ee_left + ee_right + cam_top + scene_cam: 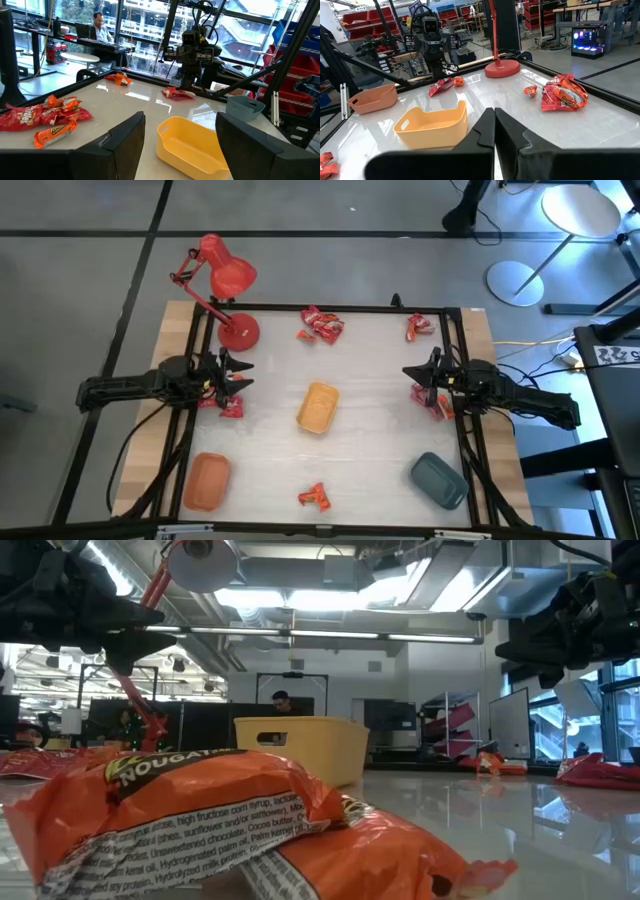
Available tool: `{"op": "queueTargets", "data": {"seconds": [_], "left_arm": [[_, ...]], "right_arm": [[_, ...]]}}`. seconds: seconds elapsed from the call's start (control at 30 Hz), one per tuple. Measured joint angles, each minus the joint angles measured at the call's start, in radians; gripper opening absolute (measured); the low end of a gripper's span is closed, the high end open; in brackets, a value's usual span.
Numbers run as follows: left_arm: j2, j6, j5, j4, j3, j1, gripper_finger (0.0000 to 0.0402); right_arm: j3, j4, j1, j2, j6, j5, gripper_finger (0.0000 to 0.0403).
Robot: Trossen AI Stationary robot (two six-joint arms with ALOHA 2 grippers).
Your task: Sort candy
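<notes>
Crinkly foil is the hazard — the candy lies in loose heaps, so a pinch could lift several sweets at once or skid off a wrapper. One heap (232, 406) sits just beside the left gripper (243, 372), whose fingers are spread and empty above the table's left edge; another (436, 402) lies close under the right gripper (408, 370), fingers pressed together. Further clusters sit far (320, 326), far right (419, 326) and near (315, 497), around the yellow tray (318, 407).
</notes>
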State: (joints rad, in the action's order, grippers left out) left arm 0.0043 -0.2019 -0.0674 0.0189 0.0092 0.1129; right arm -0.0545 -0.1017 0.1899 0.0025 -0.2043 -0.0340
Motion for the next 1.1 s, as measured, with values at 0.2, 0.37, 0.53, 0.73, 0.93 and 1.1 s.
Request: {"op": "queueTargets", "data": {"seconds": [0.2, 0.37, 0.53, 0.73, 0.93, 1.1], "left_arm": [[0.000, 0.000, 0.000, 0.000, 0.000, 0.000, 0.0233], [0.000, 0.000, 0.000, 0.000, 0.000, 0.000, 0.0233], [0.000, 0.000, 0.000, 0.000, 0.000, 0.000, 0.0233], [0.000, 0.000, 0.000, 0.000, 0.000, 0.000, 0.0233], [0.000, 0.062, -0.001, 0.006, 0.000, 0.000, 0.0233], [0.000, 0.075, -0.001, 0.021, 0.001, 0.001, 0.0233]], "right_arm": [[0.000, 0.000, 0.000, 0.000, 0.000, 0.000, 0.0005], [0.000, 0.000, 0.000, 0.000, 0.000, 0.000, 0.0005], [0.000, 0.000, 0.000, 0.000, 0.000, 0.000, 0.0005], [0.000, 0.004, 0.000, 0.000, 0.000, -0.001, 0.0005], [0.006, 0.051, 0.000, 0.000, 0.000, -0.014, 0.0005], [0.006, 0.053, 0.000, 0.000, 0.034, 0.020, 0.0005]]}}
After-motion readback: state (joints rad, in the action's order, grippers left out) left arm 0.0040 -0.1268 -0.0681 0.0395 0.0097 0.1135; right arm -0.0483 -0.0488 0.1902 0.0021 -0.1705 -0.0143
